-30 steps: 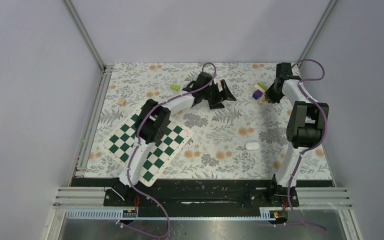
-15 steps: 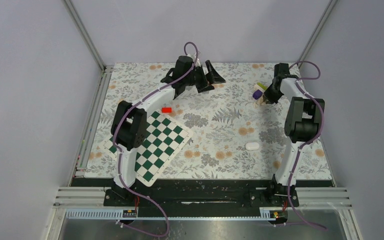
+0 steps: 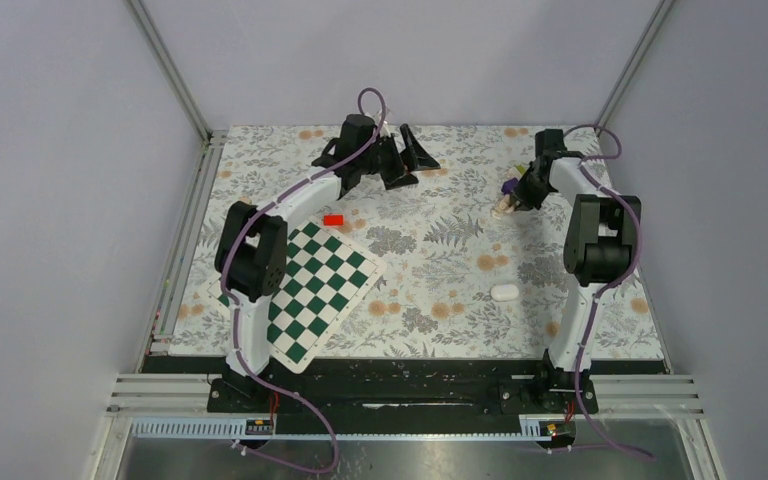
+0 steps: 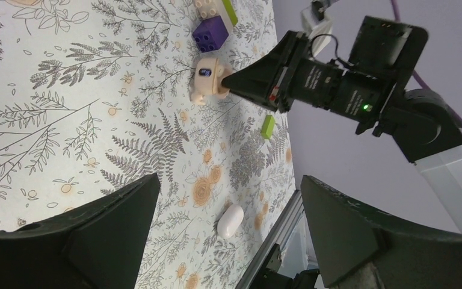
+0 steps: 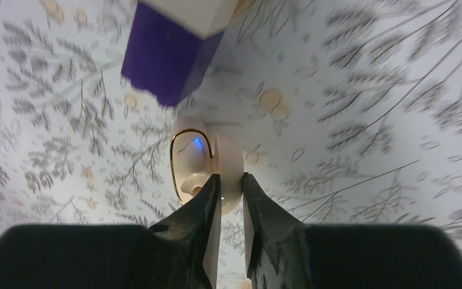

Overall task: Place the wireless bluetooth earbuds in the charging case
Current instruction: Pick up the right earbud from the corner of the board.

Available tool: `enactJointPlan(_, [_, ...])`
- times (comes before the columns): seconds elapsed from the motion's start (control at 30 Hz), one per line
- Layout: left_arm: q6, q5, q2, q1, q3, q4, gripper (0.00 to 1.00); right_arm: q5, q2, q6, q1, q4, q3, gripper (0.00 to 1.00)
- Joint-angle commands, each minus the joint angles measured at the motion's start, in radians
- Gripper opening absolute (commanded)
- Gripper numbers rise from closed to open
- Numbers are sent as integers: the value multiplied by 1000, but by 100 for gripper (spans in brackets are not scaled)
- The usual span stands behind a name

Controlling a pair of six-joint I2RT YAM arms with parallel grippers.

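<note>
Right gripper: fingers clamped on the raised lid of the open charging case. The case sits on the far right of the table, just beside a purple block. Left gripper: fingers wide apart, holding nothing.

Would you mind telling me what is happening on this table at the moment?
The right claw is shut on what looks like the lid of the charging case. The case stands open beside a purple block, with a blue light glowing inside. The left claw hangs open and empty over the far side of the table. A small white oval item lies apart, nearer the arm bases. Whether any earbud is seated cannot be told.
</note>
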Motion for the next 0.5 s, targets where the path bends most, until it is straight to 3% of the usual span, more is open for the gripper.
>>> enactJointPlan(0.0, [11, 26, -68, 14, -3, 47, 89, -53, -78, -11, 47, -19, -58, 0])
enactJointPlan(0.47, [15, 32, -98, 34, -50, 42, 90, -179, -331, 62, 198, 119, -405, 0])
